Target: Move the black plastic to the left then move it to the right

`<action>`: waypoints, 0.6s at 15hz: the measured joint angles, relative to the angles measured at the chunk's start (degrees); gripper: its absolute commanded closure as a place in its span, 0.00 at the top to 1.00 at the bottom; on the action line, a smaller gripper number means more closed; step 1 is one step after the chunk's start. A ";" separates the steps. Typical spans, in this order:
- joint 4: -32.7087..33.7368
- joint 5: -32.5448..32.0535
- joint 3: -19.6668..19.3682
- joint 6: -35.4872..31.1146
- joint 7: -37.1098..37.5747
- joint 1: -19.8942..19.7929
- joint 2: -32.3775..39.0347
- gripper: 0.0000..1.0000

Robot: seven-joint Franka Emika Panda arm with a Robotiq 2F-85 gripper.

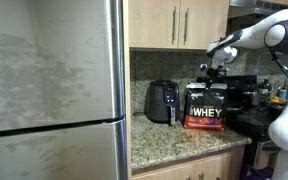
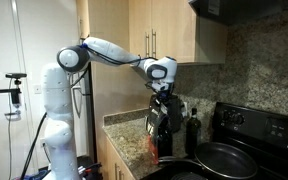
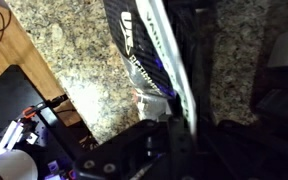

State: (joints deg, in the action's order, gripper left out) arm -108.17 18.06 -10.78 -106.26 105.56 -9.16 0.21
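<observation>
The black plastic bag [image 1: 205, 107] with white "WHEY" lettering and a red band at the bottom stands upright on the granite counter, just beside the smaller black air fryer [image 1: 162, 102]. My gripper [image 1: 216, 72] is right above the bag's top. In an exterior view the gripper [image 2: 164, 97] comes down onto the bag [image 2: 162, 128]. In the wrist view the bag's thin top edge [image 3: 149, 50] runs between my fingers [image 3: 179, 125], which are closed on it.
A steel fridge [image 1: 54, 90] fills the side beyond the air fryer. A black stove [image 1: 252, 118] with a frying pan [image 2: 222, 157] adjoins the counter [image 1: 179, 143] on the bag's other side. A dark bottle [image 2: 193, 130] stands behind. Cabinets [image 1: 179, 22] hang overhead.
</observation>
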 measured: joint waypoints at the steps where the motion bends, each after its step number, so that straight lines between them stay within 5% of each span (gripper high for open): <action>1: 1.16 0.37 -0.43 -1.15 -1.04 -0.34 1.13 0.00; 9: 5.79 1.69 -0.54 -2.95 -6.35 -0.82 5.39 0.00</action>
State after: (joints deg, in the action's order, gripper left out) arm -102.39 19.75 -11.32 -109.21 99.20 -9.98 5.60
